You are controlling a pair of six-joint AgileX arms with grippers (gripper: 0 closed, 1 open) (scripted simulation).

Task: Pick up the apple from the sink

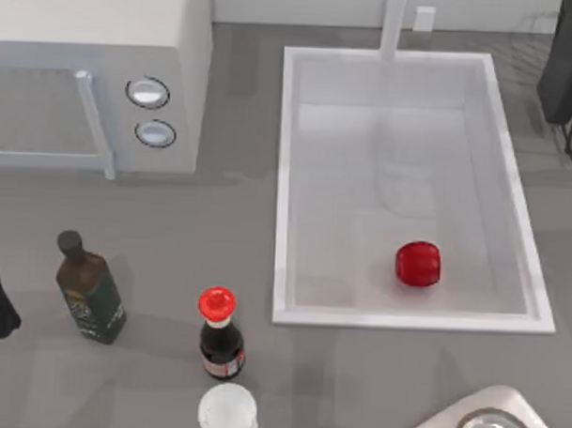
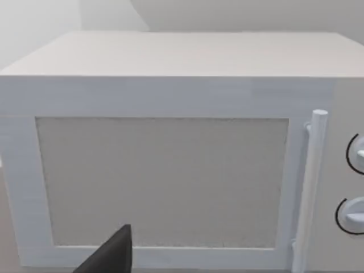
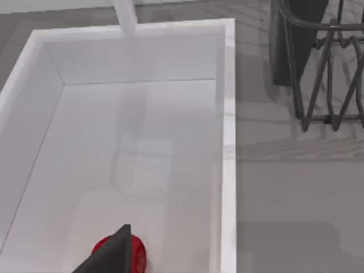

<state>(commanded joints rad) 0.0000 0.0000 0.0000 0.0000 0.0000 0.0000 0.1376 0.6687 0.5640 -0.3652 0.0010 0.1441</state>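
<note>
Red apple (image 1: 418, 264) lying inside white sink (image 1: 284, 176), lower right of basin.
Left gripper (image 2: 108, 256) facing microwave (image 2: 170, 153), right gripper (image 3: 111, 250) facing sink; finger spread: cannot tell.

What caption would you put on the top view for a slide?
Red apple lies in the white sink, near its front right corner, with microwave and bottles on the counter at left.

We list a solid glossy red apple (image 1: 418, 264) in a white sink (image 1: 285, 176) with a pale rim, on a plain grey table (image 1: 173, 229). At nine o'clock stand a white microwave (image 1: 93, 76), an olive-green bottle (image 1: 91, 292) and a dark red-capped bottle (image 1: 220, 336).
</note>
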